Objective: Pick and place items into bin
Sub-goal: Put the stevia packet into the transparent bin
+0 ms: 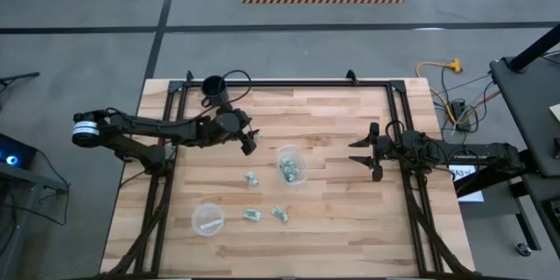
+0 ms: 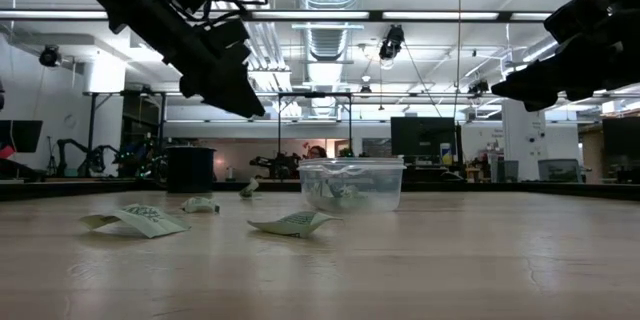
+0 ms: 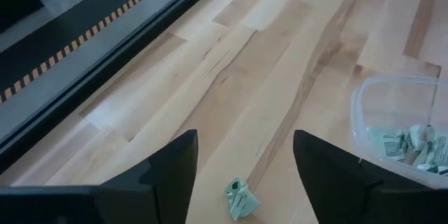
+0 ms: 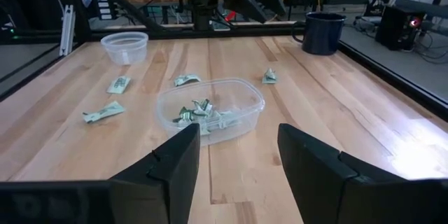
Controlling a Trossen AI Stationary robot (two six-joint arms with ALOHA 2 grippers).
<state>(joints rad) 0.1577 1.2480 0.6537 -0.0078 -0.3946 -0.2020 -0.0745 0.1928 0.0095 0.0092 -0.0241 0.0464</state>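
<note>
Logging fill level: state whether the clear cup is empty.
Not empty. Several green-white wrapped pieces lie inside the clear cup; others remain outside on the table.

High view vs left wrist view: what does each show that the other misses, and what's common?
High view only: the waiting right gripper, the black mug, the clear dish and three loose items. Left wrist view only: one item seen between the left gripper's open fingers, short of the bin. Both: the left gripper, the bin with items inside and the wooden table.
</note>
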